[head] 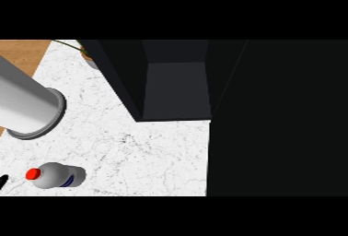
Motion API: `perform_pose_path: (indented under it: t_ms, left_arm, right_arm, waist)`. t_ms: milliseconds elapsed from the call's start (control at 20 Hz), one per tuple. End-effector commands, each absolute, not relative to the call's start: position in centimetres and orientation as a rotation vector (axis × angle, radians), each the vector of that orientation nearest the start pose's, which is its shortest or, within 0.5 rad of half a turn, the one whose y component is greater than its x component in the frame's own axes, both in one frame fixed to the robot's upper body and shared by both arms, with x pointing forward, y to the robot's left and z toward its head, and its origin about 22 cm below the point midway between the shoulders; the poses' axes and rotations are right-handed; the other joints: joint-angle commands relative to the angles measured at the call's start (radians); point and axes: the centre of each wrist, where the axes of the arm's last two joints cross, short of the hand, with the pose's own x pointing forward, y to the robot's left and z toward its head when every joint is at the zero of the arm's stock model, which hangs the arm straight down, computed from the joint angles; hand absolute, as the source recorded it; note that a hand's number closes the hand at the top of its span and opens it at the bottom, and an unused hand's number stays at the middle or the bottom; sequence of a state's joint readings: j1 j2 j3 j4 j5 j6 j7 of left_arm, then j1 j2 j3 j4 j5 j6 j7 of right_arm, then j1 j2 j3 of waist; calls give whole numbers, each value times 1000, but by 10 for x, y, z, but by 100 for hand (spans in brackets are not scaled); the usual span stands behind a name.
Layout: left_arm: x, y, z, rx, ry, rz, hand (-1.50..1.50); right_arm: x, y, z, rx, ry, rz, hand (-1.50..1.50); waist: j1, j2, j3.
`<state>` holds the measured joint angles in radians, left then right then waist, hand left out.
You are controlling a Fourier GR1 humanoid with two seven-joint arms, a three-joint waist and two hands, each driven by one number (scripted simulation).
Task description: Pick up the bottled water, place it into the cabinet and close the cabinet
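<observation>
The bottled water (pixel 57 175) stands on the white marble counter (pixel 136 147) at the lower left, seen from above, with a red cap and a blue label. Only a black sliver of my left hand (pixel 2 180) shows at the view's left edge, just left of the cap and apart from it. The black cabinet (pixel 176 87) stands open at the top centre, its dark grey inside showing nothing in it. Its door (pixel 279 120) fills the right side as a wide black panel. My right hand does not show.
A big grey cylinder (pixel 27 108) with a rimmed end slants in from the upper left, above the bottle. A small potted plant (pixel 87 51) sits at the cabinet's far left corner. The wooden floor beyond the counter shows at the top left.
</observation>
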<state>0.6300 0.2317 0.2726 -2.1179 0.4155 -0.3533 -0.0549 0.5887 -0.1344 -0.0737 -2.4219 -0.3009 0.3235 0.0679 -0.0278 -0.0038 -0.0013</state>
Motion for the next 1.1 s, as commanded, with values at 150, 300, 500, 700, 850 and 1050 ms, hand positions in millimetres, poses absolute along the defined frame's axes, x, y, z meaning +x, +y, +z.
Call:
perform_pose_path:
  t_ms: [150,300,500,700,850,1050]
  left_arm:
    - [104,364,38,31,-1639,-5,-150]
    - [119,363,16,60,-1633,10,-150]
    - [123,378,17,90,-1608,23,-150]
    - [133,372,-22,64,-1574,8,-150]
    - [142,368,-29,75,-1535,2,-150]
    - [150,376,-56,66,-1503,34,-150]
  right_arm:
    - [58,-277,160,234,-1882,120,-150]
    - [55,-272,148,255,-1898,111,-150]
    - [55,-280,163,258,-1911,139,-150]
    - [57,-280,153,264,-1910,102,-150]
    - [56,-277,158,257,-1921,113,-150]
    - [50,-277,157,271,-1912,136,-150]
  waist:
    - [0,0,0]
    - [-8,0,-1]
    - [2,1,0]
    - [4,3,-1]
    - [8,3,-1]
    - [2,2,-1]
